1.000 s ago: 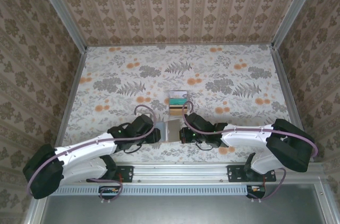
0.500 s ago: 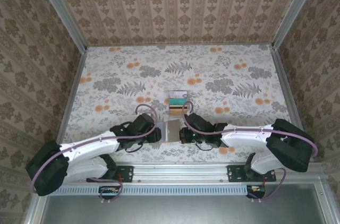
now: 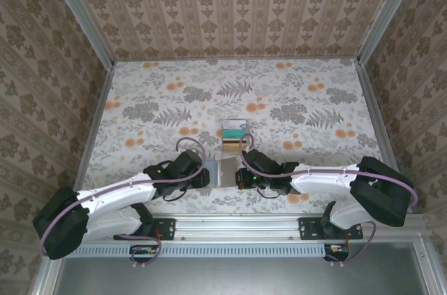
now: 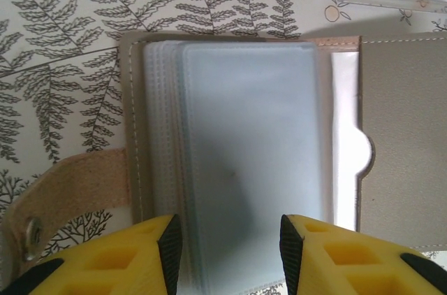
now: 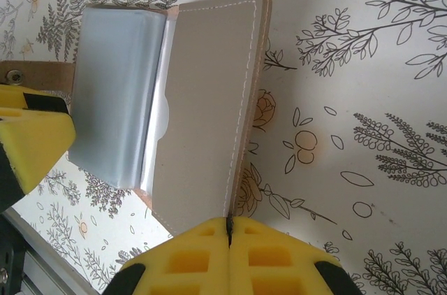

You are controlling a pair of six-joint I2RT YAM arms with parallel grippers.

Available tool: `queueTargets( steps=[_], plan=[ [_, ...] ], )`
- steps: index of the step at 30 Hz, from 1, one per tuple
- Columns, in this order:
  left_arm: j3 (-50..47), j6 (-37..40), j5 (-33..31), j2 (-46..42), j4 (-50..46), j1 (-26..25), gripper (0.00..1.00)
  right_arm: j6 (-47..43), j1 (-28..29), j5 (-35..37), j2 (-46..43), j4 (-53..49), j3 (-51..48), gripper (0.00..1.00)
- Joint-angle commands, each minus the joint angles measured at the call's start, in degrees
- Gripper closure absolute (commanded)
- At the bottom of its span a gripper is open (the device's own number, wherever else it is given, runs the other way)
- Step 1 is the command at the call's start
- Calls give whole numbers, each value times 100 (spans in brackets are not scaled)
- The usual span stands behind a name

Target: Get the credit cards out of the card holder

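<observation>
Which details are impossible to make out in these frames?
- Left wrist view: whether any card is inside the card holder; cloudy pocket faces hide it.
- Left wrist view: whether the left hand presses the pockets; contact does not show end-on.
- Top view: how many credit cards lie beyond the holder; too small.
- Right wrist view: how much cover the right hand pinches; its fingers hide it.

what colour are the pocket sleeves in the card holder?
Pale blue-grey, translucent; pocket sleeves of the card holder show best in left wrist view.
</observation>
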Motion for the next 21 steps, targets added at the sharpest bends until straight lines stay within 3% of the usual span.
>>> queueTargets(
  steps=[1, 9, 21],
  plan=[
    [27, -104, -54, 33, -155, 24, 56, 83, 40, 85, 40, 134, -8, 100],
    [96, 40, 213, 299, 190, 2, 58, 74, 41, 74, 59, 96, 40, 100],
    [115, 244, 318, -43, 477, -174, 56, 74, 48, 66, 112, 98, 69, 100]
  ],
)
